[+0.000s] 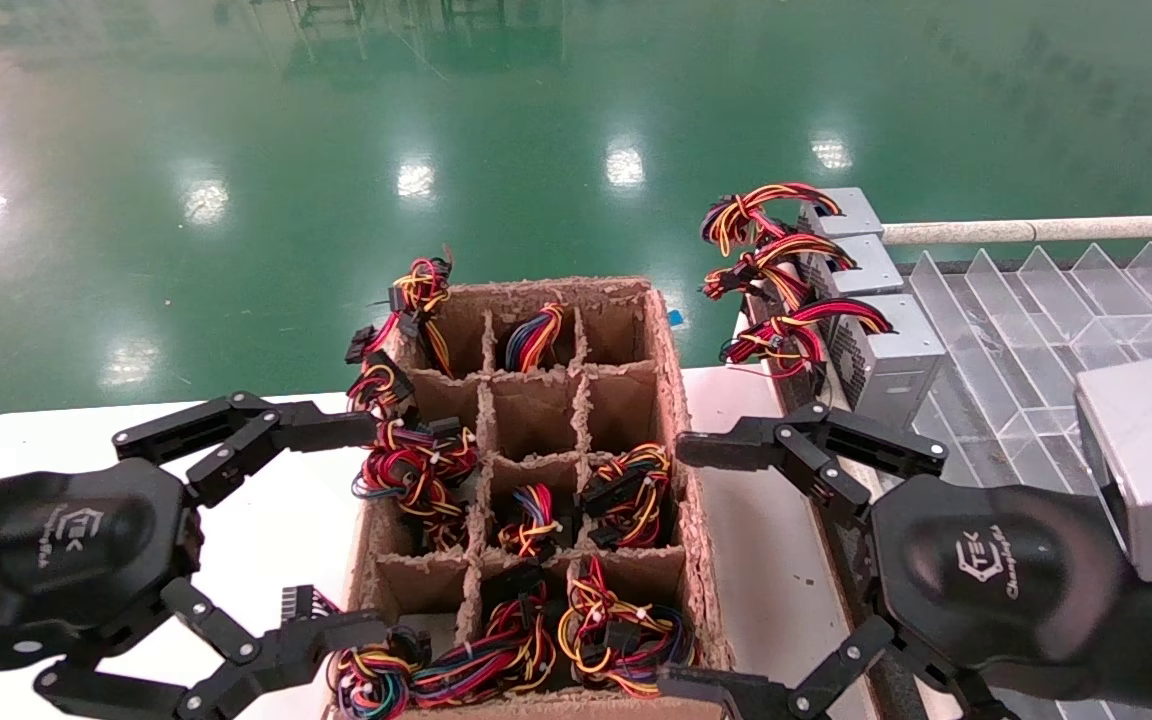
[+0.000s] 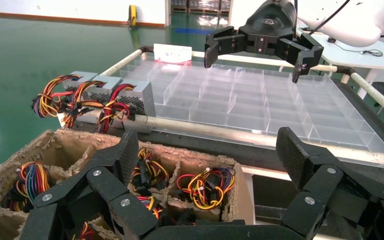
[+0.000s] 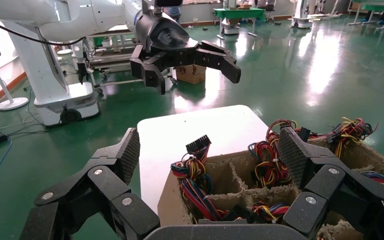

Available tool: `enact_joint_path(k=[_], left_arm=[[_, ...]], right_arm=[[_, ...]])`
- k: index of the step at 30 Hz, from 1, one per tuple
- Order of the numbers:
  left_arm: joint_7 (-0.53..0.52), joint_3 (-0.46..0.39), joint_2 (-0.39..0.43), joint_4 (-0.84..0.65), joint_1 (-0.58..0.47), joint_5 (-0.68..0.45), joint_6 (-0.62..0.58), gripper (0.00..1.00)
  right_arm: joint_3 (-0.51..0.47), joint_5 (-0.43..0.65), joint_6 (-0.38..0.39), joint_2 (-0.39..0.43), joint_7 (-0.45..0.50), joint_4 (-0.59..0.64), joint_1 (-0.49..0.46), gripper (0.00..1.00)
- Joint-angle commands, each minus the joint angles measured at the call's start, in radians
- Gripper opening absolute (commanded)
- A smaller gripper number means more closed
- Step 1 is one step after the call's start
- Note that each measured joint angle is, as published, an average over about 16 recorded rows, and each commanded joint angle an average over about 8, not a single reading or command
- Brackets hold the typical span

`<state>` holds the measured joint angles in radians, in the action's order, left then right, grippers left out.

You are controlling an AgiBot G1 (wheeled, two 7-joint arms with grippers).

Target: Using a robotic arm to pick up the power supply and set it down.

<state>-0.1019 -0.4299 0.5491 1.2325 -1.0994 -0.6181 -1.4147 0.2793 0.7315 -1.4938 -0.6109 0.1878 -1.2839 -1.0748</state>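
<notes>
— Both grippers sit closest to my head camera. Left gripper [image 1: 336,525]: jaws released, holding nothing, at the left edge of the cardboard box [image 1: 688,470].

— And the right one?

— Right gripper [image 1: 681,565] has its jaws spread too, empty, at the box's right side, above the white desk [image 1: 766,560].

— Where's the power supply?

— I see three grey power supplies in a row on the clear divided tray [image 1: 1046,320] to my right; the nearest power supply [image 1: 891,355] lies just beyond the right gripper, its wires [image 1: 786,335] hanging toward the box. More wire bundles [image 1: 626,495] fill the box's compartments. Neither gripper touches any of them.
</notes>
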Motion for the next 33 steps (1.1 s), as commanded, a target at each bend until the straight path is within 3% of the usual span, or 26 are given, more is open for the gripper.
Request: enact_joint_path(k=[1,8,9,19,33], left_arm=[[0.000,0.000,0.000,0.000,0.000,0.000,0.000,0.91],[0.000,0.000,0.000,0.000,0.000,0.000,0.000,0.03],[0.000,0.000,0.000,0.000,0.000,0.000,0.000,0.00],[0.000,0.000,0.000,0.000,0.000,0.000,0.000,0.00],[0.000,0.000,0.000,0.000,0.000,0.000,0.000,0.00]], right_arm=[[0.000,0.000,0.000,0.000,0.000,0.000,0.000,1.00],[-0.004,0.029,0.021,0.012,-0.011,-0.014,-0.011,1.00],[-0.005,0.043,0.031,0.016,-0.014,-0.021,-0.017,1.00],[0.029,0.247,0.173,-0.017,-0.037,-0.063,-0.110,1.00],[0.202,0.680,0.368,-0.250,-0.037,-0.048,-0.303,1.00]])
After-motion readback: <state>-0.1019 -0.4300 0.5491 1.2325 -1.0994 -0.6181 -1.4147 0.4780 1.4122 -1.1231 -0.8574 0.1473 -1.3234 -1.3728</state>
